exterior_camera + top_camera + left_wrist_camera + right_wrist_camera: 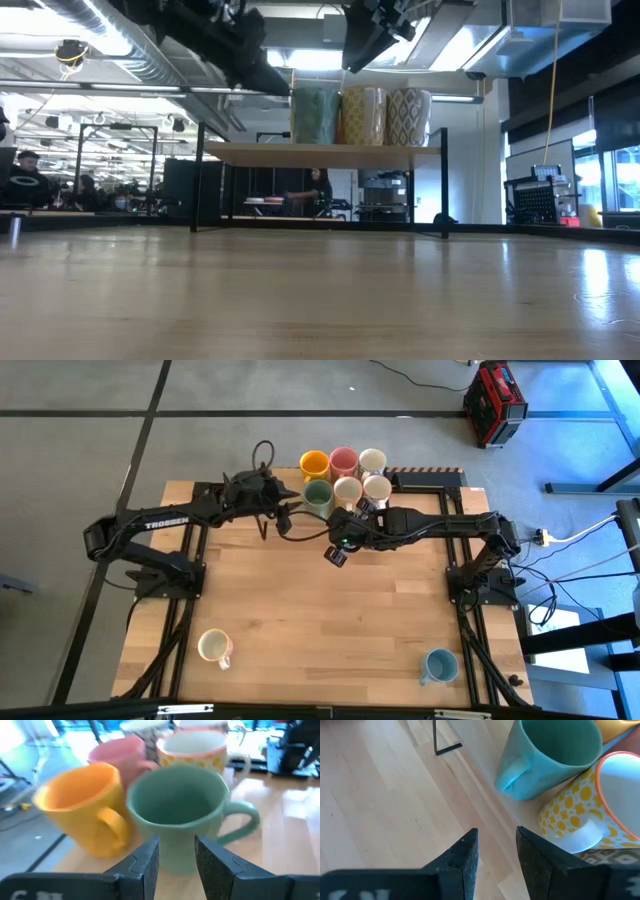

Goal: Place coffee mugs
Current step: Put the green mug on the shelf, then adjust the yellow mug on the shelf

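**Wood below, six mugs up, two to fetch**

Wood fills most of what I see: the pale plank table point(300, 600) under both my arms, and the raised shelf point(320, 152) at its far edge where the mugs are collected. Both my arms reach toward that shelf.

My left gripper point(176, 847) hangs with its fingers a narrow gap apart and nothing between them. The green mug point(175, 805) stands just ahead of the fingertips, not touched. The orange mug point(80, 805) is beside the green one, and the pink mug point(120, 750) stands beyond them.

My right gripper point(496, 837) is also narrowly parted and empty. It hovers over bare boards just short of the shelf edge, with the yellow-dotted mug point(570, 815) ahead of it and to one side. A white mug point(372, 460) and a patterned mug point(377, 488) complete the cluster of six.

Two mugs stand alone, well behind my hands near the table's other edge. The cream mug point(214, 647) is on my left arm's side and the light blue mug point(439, 666) is on my right arm's.

I judge that I am between placements: six are set down and neither hand carries anything. The next move calls for drawing an arm back clear of the cluster without knocking a handle. That arm must then swing round to the lone mug on its own side, spread its fingers wider and come down over the rim or handle.

The only writing I can read is the white TROSSEN lettering point(165, 525) along my left arm. The marks on my gripper bodies are cut off, and I cannot make them out.
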You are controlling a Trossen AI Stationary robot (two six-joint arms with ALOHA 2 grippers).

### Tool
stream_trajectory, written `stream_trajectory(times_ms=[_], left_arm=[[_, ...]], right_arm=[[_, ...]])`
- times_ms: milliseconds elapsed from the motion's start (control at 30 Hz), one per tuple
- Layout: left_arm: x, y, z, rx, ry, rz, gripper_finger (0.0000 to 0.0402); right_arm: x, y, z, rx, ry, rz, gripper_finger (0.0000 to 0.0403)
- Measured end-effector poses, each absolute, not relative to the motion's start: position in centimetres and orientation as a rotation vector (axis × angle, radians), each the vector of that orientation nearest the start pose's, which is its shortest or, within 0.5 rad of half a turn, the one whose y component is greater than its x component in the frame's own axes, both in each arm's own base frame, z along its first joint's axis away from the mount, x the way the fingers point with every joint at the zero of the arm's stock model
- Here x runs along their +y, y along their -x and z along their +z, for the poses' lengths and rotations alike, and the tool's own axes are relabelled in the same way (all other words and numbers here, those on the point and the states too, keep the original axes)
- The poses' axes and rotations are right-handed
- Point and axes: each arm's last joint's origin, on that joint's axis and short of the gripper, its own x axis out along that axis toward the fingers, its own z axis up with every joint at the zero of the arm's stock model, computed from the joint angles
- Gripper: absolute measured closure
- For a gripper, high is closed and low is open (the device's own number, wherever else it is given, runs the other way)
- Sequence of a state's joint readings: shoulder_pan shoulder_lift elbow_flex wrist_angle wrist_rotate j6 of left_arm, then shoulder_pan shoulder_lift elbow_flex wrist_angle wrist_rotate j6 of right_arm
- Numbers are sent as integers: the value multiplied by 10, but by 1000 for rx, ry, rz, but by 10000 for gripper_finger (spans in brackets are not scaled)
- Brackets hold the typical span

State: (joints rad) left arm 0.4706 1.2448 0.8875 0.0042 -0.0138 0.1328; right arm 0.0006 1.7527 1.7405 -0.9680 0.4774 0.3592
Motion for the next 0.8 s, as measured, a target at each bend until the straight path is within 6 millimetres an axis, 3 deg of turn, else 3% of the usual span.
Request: stream_trajectory(times_ms=[133,267,633,800], left_arm=[[131,-234,302,342,-66,565,284],[152,-225,307,354,-52,659,284],[239,-246,305,606,55,704,284],[253,-256,304,622,49,698,284]], right_arm=[[-13,-366,343,864,-93,-601,281],[-13,-366,343,863,-94,-602,281],[-13,-366,343,863,-94,-602,281],[-13,-366,343,865,-91,-601,281]])
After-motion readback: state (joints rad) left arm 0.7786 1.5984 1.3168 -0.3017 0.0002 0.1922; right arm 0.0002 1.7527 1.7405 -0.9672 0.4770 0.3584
